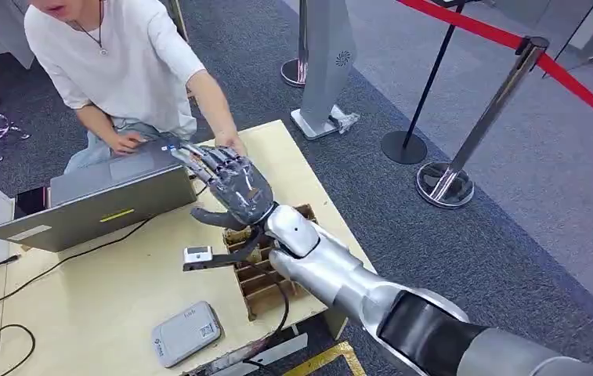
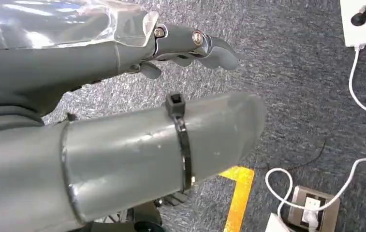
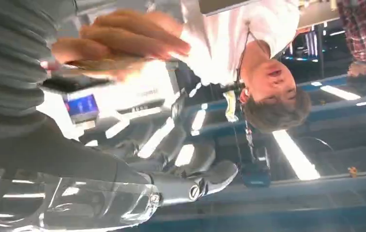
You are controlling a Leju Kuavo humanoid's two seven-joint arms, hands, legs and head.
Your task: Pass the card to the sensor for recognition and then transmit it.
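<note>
Right hand: the right hand (image 1: 234,184), dark grey and glossy on a silver arm, reaches across the bench (image 1: 105,313), fingers (image 1: 199,159) stretched long and close together towards the person's hand (image 1: 230,142).
Card: the card (image 3: 81,104) shows in the right wrist view as a thin brownish-gold piece, blurred, at the person's fingertips; I cannot tell whether the robot's fingers are clamped on it.
Left hand: the left hand (image 2: 185,43) hangs over grey carpet, fingers curled in with nothing in them, a black cable tie round the thick smooth thumb.
Sensor: the sensor (image 1: 186,333) is a flat grey rounded box near the bench's near edge, well apart from the right hand.
Bench: pale plywood, smooth, with black cables trailing.
Laptop: grey laptop (image 1: 97,205), lid open, beside the right hand.
Cardboard tray: brown slotted cardboard tray (image 1: 258,278), partly hidden under the arm.
Person: white shirt, seated, cut off at the top.
</note>
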